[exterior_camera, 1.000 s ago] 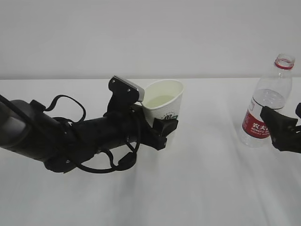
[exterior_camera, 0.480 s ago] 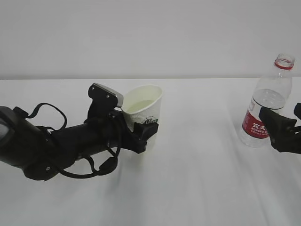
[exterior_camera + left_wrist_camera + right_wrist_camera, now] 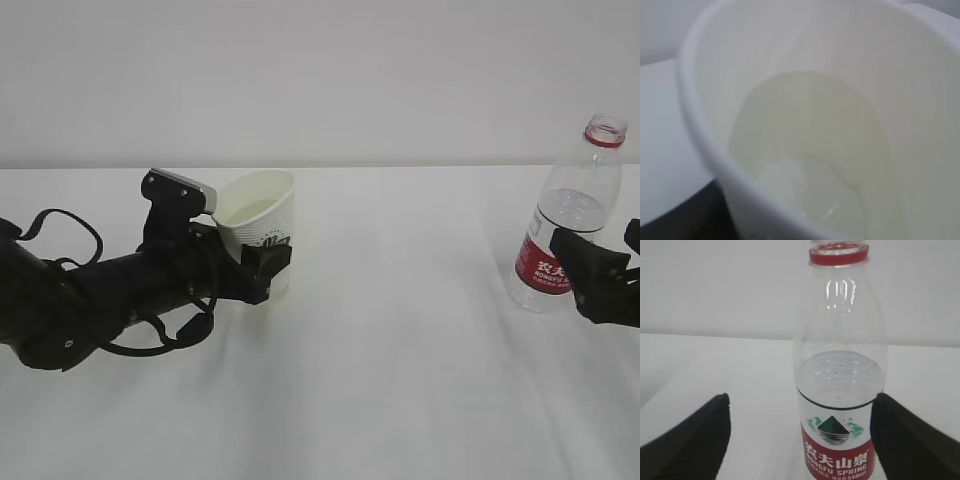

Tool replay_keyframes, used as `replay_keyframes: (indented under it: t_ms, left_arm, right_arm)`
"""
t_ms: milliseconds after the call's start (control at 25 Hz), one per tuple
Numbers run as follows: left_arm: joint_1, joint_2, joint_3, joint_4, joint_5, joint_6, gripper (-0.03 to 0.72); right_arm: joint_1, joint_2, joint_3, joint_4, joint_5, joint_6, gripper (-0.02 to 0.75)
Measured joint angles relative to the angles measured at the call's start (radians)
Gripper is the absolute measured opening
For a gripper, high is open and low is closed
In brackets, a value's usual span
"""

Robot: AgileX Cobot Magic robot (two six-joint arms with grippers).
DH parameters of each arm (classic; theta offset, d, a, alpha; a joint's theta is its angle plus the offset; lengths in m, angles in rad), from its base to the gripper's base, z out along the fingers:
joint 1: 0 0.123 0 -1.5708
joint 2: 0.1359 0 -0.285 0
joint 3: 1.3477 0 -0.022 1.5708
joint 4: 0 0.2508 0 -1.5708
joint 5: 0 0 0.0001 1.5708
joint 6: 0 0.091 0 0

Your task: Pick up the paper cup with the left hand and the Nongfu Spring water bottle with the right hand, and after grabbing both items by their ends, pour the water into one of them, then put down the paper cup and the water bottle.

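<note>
The pouring is looking finished: the paper cup (image 3: 258,218) is holding a pool of water (image 3: 810,155) in its bottom, and the Nongfu Spring water bottle (image 3: 563,222) is standing upright on the white table (image 3: 420,380) at the right, partly full. The right hand (image 3: 600,270) is sitting with its jaws spread wide apart around the bottle, gripping nothing. The left hand (image 3: 262,262) is clamping the cup by its side, low at the left of the table, so releasing it is what remains.

I've got a white table (image 3: 400,380) filling the lower two thirds of the exterior frame, plain pale wall (image 3: 320,70) across the top. Nothing else visible.
</note>
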Motion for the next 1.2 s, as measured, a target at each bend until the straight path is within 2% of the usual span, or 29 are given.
replay_keyframes:
  t_ms: [560, 1200]
  left_arm:
    - [0.132, -0.006, 0.076, -0.028, -0.122, 0.012, 0.492]
    - [0.216, -0.007, 0.076, -0.143, -0.116, 0.052, 0.492]
  right_arm:
    - [0.000, 0.000, 0.000, -0.005, 0.000, 0.000, 0.659]
    - [0.000, 0.000, 0.000, -0.007, 0.000, 0.000, 0.644]
